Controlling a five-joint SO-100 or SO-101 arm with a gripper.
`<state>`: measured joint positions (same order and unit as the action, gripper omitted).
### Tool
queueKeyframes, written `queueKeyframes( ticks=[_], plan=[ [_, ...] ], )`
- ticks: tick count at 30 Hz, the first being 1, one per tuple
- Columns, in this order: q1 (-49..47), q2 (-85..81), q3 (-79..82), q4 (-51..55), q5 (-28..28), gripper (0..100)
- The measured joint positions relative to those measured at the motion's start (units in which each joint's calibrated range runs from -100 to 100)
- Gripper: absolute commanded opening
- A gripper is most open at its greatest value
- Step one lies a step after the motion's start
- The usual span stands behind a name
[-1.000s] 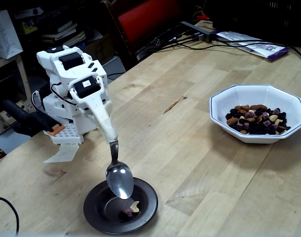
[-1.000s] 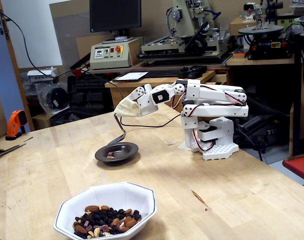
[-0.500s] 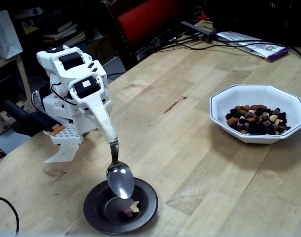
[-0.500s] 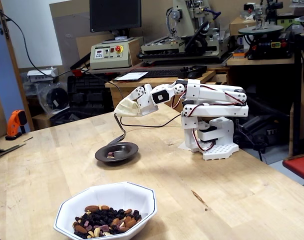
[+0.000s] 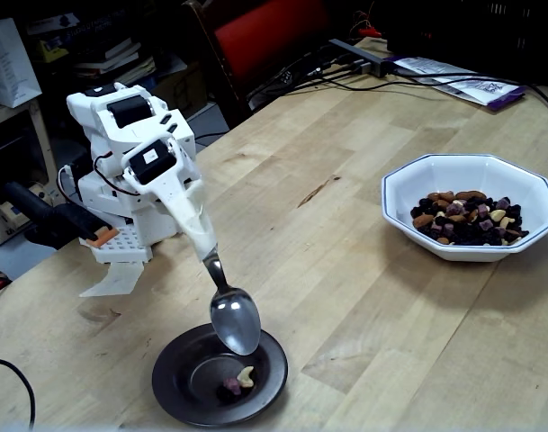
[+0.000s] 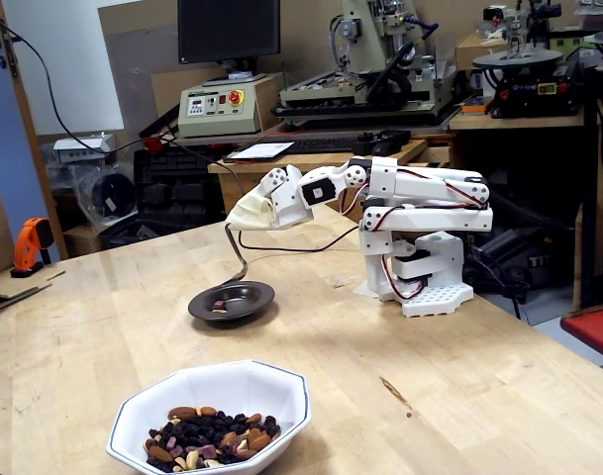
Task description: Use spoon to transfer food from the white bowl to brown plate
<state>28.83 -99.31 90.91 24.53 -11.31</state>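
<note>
The table (image 5: 363, 261) lies bare between the brown plate (image 5: 179, 396) near one edge and the white bowl (image 5: 534, 193) well apart toward another — open wood with nothing standing in that stretch. The spoon (image 5: 235, 319) hangs tilted over the plate's rim. The arm's base (image 6: 420, 282) blocks the table's far edge — cables (image 5: 345, 67) crowd one corner.
</note>
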Motion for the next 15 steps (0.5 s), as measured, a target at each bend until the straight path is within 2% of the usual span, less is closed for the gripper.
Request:
queueKeyframes(
  ticks=[8,15],
  plan=[
    [0.0,0.0,-7.7,0.1,0.0,5],
    [0.0,0.0,-8.3,0.1,0.0,5]
  ],
)
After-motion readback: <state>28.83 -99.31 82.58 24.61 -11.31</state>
